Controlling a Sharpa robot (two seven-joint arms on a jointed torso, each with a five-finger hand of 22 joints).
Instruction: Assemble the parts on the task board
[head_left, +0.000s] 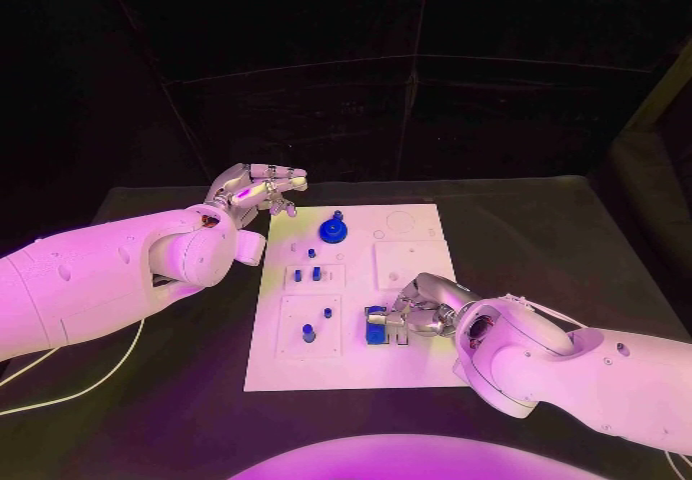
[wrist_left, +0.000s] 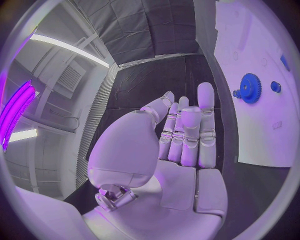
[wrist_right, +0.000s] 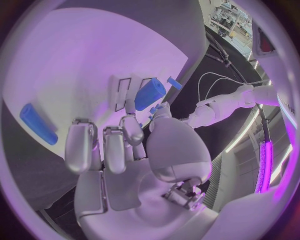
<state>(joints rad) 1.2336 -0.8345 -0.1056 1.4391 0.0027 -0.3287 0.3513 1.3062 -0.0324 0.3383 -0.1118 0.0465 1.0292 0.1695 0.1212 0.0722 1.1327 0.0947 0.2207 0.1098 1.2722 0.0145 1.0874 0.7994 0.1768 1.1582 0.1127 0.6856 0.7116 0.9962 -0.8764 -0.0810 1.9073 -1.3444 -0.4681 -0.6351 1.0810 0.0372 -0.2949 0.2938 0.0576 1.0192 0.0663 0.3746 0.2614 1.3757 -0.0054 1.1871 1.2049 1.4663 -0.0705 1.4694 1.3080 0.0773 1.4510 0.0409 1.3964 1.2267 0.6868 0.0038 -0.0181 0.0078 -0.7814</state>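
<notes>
The white task board (head_left: 418, 360) lies in the middle of the dark surface (head_left: 577, 250), with bare surface on all sides of it and the widest open room to its right and to its left.

The left robot hand (head_left: 257, 190) hovers off the board's far left corner, over the surface; its fingers lie straight and close together, and it holds nothing. A blue gear (head_left: 333, 232) stands near the board's far edge, close to that hand but apart from it.

The right robot hand (head_left: 414, 312) sits over the board's near right part, fingers curled by a blue cylindrical part (wrist_right: 150, 94); whether it grips the part, or touches it at all, cannot be told. Another long blue part (wrist_right: 37, 123) lies flat on the board just beside this hand.

About four smaller blue parts (head_left: 307, 273) are spread down the board's left half, in and around its recessed squares.
</notes>
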